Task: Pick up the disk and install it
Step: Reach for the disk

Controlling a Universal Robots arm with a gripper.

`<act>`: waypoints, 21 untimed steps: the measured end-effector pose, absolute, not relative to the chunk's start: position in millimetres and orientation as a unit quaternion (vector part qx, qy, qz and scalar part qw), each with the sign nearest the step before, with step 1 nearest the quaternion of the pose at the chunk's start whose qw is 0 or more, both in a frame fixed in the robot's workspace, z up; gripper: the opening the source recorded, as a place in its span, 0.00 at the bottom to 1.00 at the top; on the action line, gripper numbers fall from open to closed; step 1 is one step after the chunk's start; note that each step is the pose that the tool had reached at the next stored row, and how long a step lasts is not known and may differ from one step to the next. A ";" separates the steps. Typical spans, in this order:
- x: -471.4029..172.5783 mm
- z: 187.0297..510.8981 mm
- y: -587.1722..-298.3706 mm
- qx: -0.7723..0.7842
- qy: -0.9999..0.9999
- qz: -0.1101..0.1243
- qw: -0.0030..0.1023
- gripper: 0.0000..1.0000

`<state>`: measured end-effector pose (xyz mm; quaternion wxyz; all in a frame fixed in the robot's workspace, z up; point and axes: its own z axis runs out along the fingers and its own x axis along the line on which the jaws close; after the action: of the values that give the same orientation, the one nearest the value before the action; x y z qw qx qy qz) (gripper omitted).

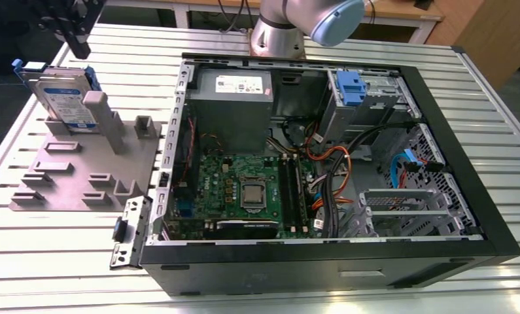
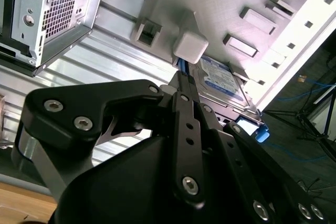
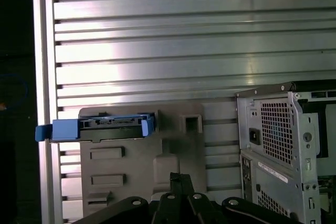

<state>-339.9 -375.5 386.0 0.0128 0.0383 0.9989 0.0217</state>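
The disk (image 1: 63,98) stands on edge in a slot of the grey fixture plate (image 1: 76,176), at the exterior view's left; it is silver-grey with a white-and-blue label and a blue carrier. My gripper (image 1: 78,47) hangs just above its top edge, apart from it, with the dark fingers drawn together and nothing between them. In the second wrist view the gripper (image 2: 184,80) points down at the disk (image 2: 223,85) beside a grey post. The first wrist view has the disk (image 3: 110,127) edge-on beyond the gripper (image 3: 181,178).
An open black computer case (image 1: 469,163) lies on the slatted aluminium table (image 1: 59,261), with a grey power supply (image 1: 233,88), a motherboard (image 1: 242,190) and a drive bay with a blue latch (image 1: 351,88). The arm's base (image 1: 277,33) stands behind the case.
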 end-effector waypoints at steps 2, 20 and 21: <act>-341.5 386.0 -375.3 0.038 0.999 0.022 0.013 0.11; -347.1 385.9 -374.8 0.038 0.999 0.022 0.013 0.11; -347.3 385.6 -374.5 0.038 0.999 0.022 0.013 0.11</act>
<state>-347.3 -374.5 385.6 0.0127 0.0385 0.9989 0.0217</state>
